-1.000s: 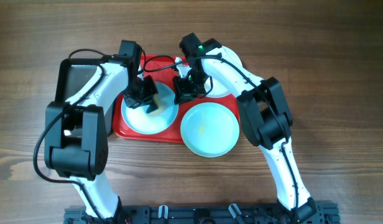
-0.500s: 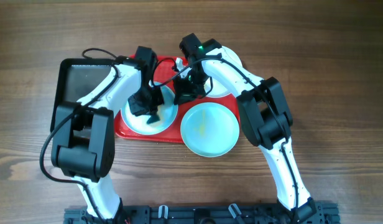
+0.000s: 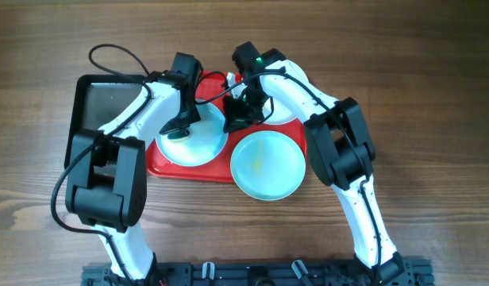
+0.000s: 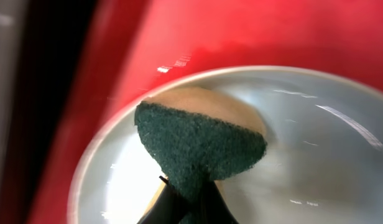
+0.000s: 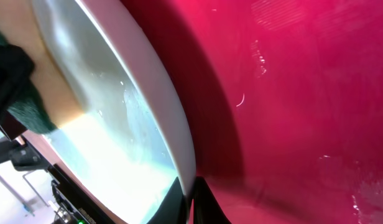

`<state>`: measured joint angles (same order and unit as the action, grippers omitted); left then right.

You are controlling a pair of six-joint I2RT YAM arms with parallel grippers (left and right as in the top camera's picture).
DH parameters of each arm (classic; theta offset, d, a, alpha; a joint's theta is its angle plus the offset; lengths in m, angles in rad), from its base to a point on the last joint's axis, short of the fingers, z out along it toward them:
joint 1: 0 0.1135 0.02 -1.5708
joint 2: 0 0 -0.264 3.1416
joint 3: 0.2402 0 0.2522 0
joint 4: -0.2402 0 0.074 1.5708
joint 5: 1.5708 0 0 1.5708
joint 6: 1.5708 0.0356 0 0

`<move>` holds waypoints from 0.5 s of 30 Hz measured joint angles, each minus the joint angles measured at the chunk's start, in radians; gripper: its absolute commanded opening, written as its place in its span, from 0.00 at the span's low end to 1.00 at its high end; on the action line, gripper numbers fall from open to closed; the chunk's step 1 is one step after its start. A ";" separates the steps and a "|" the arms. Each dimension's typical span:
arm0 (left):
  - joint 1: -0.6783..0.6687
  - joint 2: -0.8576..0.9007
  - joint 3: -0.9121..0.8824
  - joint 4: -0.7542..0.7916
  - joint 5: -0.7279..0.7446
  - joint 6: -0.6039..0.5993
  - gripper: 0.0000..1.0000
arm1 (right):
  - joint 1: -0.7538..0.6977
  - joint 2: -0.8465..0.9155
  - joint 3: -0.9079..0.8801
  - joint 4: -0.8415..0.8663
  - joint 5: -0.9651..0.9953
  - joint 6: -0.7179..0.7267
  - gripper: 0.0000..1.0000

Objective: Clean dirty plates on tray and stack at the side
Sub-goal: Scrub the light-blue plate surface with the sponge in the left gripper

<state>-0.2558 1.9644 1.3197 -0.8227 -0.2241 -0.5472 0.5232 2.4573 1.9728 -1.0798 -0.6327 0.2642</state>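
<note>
The red tray (image 3: pixel 189 173) holds a pale blue plate (image 3: pixel 201 151) on its left half. My left gripper (image 3: pixel 179 131) is shut on a sponge with a green scouring face (image 4: pixel 201 146) and presses it on the back left of this plate (image 4: pixel 316 143). My right gripper (image 3: pixel 236 119) is shut on the plate's right rim (image 5: pixel 166 124), its jaws (image 5: pixel 193 190) pinching the edge over the tray floor (image 5: pixel 303 93). A second pale blue plate (image 3: pixel 268 167) lies at the tray's front right, overhanging the edge. A white plate (image 3: pixel 284 117) sits at the back right, mostly hidden by my right arm.
A smaller black tray (image 3: pixel 109 103) lies just left of the red one; its dark edge shows in the left wrist view (image 4: pixel 55 74). A black cable loops over the table behind my left arm. Bare wooden table surrounds the trays.
My left gripper has rubbed the sponge over the left plate, first toward the front, then back toward its back left. The right gripper has kept its hold on the rim.
</note>
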 measured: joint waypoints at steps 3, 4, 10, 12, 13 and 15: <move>0.000 0.000 0.000 0.021 0.140 0.010 0.04 | -0.002 0.000 0.000 0.000 0.000 0.000 0.04; 0.000 0.000 0.000 0.021 0.186 0.023 0.04 | -0.002 0.000 0.000 0.000 0.000 -0.002 0.04; -0.005 0.000 0.000 -0.038 0.451 0.216 0.04 | -0.003 0.000 0.000 0.000 0.001 -0.005 0.04; -0.008 0.000 0.000 -0.069 0.483 0.281 0.04 | -0.003 0.000 0.000 0.000 0.001 -0.008 0.04; -0.010 0.000 0.000 -0.079 0.483 0.300 0.04 | -0.003 0.000 -0.001 0.000 0.001 -0.009 0.04; -0.011 0.000 0.000 -0.089 0.437 0.319 0.04 | -0.003 0.000 -0.002 0.000 0.000 -0.013 0.04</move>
<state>-0.2665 1.9644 1.3197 -0.9115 0.2131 -0.2279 0.5205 2.4573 1.9713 -1.0801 -0.6323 0.2516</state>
